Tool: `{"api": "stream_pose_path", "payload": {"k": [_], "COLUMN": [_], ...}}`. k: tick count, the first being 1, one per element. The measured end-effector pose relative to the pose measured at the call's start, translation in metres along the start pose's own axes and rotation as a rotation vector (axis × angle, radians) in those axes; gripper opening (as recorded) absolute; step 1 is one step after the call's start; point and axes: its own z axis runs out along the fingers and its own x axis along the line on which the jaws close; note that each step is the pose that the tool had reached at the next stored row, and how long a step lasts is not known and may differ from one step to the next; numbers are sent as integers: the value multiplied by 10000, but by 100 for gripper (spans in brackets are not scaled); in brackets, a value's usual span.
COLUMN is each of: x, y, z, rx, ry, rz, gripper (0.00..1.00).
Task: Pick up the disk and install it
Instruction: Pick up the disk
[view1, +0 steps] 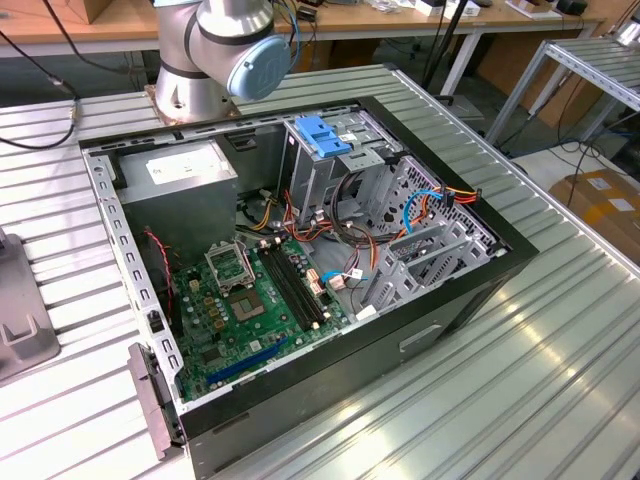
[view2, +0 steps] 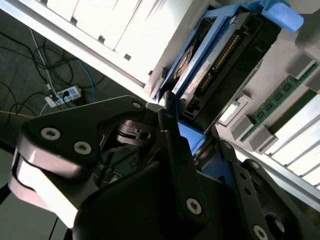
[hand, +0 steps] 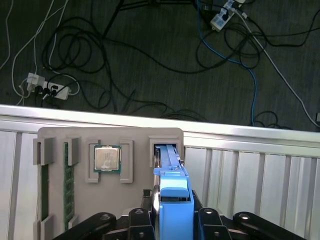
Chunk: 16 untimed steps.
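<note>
The disk (hand: 172, 192) stands on edge, clamped by its blue rails in my gripper (hand: 174, 220). Its long axis points straight out from my palm, far end at the grey tray's (hand: 60, 137) slot, beside the processor (hand: 107, 158). The open case (view1: 300, 250) sits mid-frame in the exterior view.

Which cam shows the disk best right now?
Second wrist view: the disk shows its dark body, connector edge and blue rails. First wrist view has the disk edge-on, a blue rail facing the camera. Exterior view looks at the open computer case.
</note>
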Motion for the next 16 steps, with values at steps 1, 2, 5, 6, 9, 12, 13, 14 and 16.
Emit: {"api": "stream_pose_path", "payload": {"k": [1,2,5,6,9,12,13,14,16], "x": [0,0,0,0,0,0,0,0,0], "y": [0,0,1,1,2,2,2,2,3], "z": [-9,-18,-53,-65,-93,-121,-131,-141,-167], "rx": [0,0,0,0,0,0,0,0,-1], "ry": [0,0,0,0,0,0,0,0,0], "rz": [0,0,0,0,0,0,0,0,0], "gripper": [37,37,37,37,37,37,37,37,37]}}
